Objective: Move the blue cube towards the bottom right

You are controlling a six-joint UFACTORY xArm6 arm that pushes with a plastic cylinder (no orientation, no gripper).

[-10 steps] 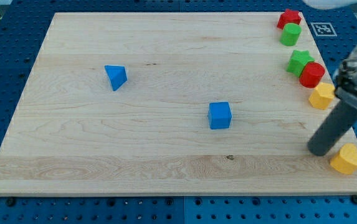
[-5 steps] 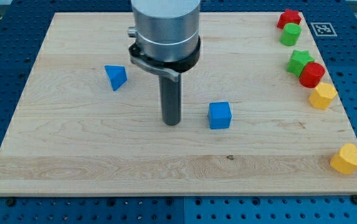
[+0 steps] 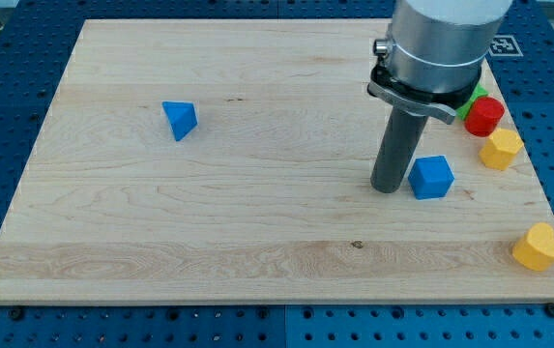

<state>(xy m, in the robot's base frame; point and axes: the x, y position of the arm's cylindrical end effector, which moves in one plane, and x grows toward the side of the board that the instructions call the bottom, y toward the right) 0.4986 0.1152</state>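
Observation:
The blue cube lies on the wooden board at the view's right of centre. My tip rests on the board just to the view's left of the blue cube, close to it or touching it. The rod rises from there to the arm's grey body at the view's top right.
A blue triangular block lies at the view's left. A red block and a yellow block sit near the right edge, with a bit of a green block showing behind the arm. Another yellow block lies at the bottom right corner.
My tip has moved to the view's right, and the blue cube has slid right with it. The arm now hides the red star and green blocks at the top right.

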